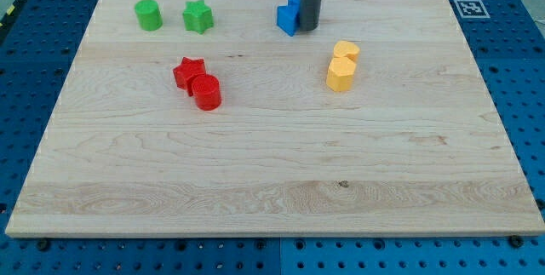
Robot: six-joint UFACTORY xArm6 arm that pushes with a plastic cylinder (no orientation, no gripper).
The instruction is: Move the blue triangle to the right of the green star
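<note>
The blue triangle (287, 20) lies near the view's top centre of the wooden board (272, 181), and a second blue block (295, 0) shows just behind it, mostly hidden by the rod. My tip (308, 29) rests right against the right side of the blue blocks. The green star (197, 16) sits to the view's left of them, about a hundred pixels away.
A green cylinder (148, 14) stands left of the green star. A red star (188, 72) and a red cylinder (206, 93) touch at left centre. Two yellow blocks (342, 66) sit together right of centre. A fiducial marker (470, 8) is at the top right corner.
</note>
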